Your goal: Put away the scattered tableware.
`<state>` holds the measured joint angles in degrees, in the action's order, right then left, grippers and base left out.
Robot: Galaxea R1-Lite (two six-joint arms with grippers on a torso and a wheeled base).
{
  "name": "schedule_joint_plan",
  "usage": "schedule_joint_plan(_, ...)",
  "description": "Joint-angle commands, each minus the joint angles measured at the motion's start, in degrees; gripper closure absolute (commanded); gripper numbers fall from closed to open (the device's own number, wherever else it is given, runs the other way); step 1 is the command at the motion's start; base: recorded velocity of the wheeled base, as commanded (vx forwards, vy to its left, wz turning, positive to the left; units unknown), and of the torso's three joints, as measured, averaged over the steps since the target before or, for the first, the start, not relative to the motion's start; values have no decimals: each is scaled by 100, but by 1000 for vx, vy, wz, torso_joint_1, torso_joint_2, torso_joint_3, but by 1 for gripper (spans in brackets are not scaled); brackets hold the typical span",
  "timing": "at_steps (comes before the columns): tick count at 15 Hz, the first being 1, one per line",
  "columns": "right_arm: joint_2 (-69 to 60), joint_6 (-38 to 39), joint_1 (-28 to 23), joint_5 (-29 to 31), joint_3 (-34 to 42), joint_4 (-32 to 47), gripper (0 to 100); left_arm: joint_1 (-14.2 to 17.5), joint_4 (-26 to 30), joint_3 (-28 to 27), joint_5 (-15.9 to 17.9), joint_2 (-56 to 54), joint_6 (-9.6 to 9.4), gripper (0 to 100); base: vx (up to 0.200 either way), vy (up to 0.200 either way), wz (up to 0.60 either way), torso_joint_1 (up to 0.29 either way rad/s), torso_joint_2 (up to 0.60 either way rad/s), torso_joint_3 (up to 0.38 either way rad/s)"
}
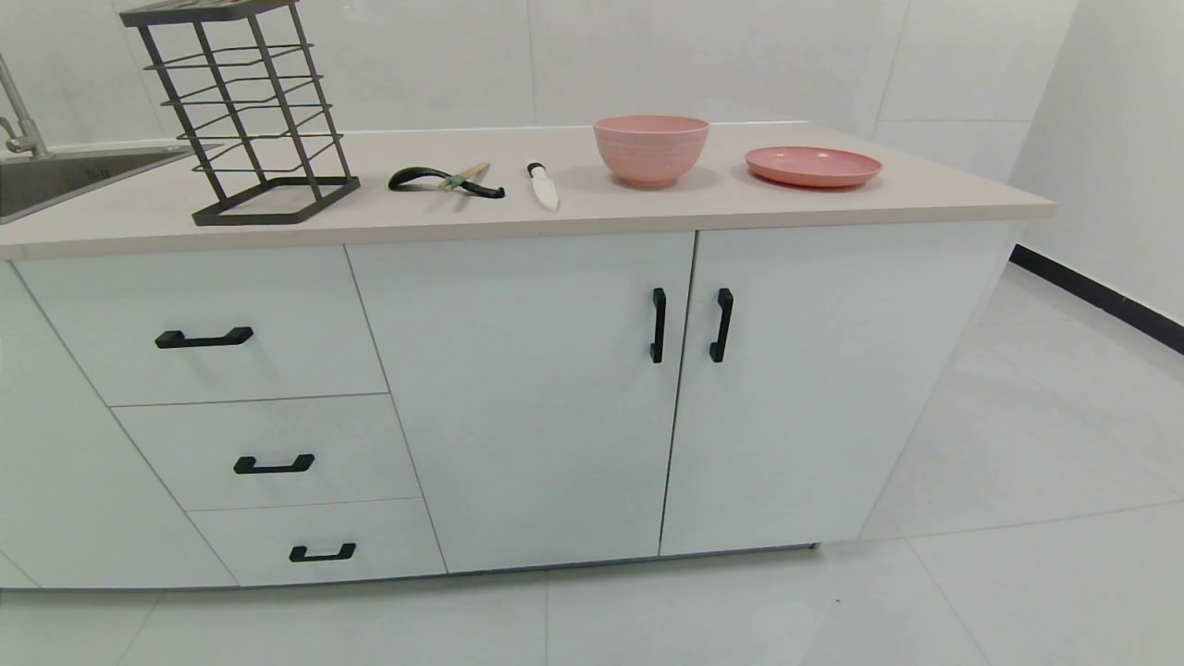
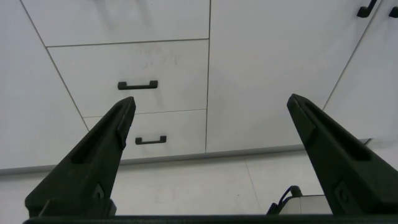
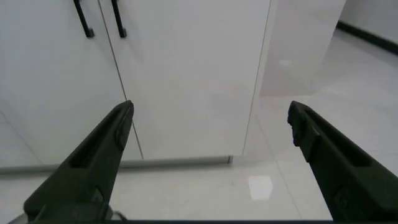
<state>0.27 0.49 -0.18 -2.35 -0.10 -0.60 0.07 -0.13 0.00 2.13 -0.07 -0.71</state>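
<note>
On the countertop [image 1: 832,199] stand a pink bowl [image 1: 651,149] and, to its right, a flat pink plate [image 1: 813,166]. Left of the bowl lie a white knife with a black handle [image 1: 543,184], a black ladle [image 1: 435,180] and a pair of chopsticks [image 1: 464,174] crossing it. A black wire dish rack [image 1: 246,111] stands further left. My left gripper [image 2: 210,109] is open, held low before the drawer fronts. My right gripper [image 3: 210,112] is open too, held low before the right cabinet door. Both are empty.
A steel sink [image 1: 55,176] with a tap sits at the counter's far left. Below are three drawers [image 1: 203,338] with black handles and two cabinet doors [image 1: 658,325], all closed. Tiled floor [image 1: 1017,462] stretches to the right of the cabinet.
</note>
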Motion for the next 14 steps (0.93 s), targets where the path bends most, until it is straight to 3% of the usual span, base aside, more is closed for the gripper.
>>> schedule_joint_plan(1,8,-22,1,7,10,-547,0,1,-4,0,-2,7,0,0,0,0,0,0,0,0)
schedule_joint_plan(2,8,-22,1,24,10,-1144,0,-7,-4,0,-11,7,0,0,0,0,0,0,0,0)
schedule_joint_plan(3,8,-40,1,24,-8,-1259,0,1,-4,0,-2,7,0,0,0,0,0,0,0,0)
schedule_joint_plan(8,887,-49,18,-582,-1405,-380,0,1,-4,0,-11,7,0,0,0,0,0,0,0,0)
schedule_joint_plan(10,1828,-233,106,-942,-1704,-389,0,1,-4,0,-2,7,0,0,0,0,0,0,0,0)
schedule_joint_plan(14,3111,-356,475,-1004,-2091,-432,0,-7,-4,0,-11,7,0,0,0,0,0,0,0,0)
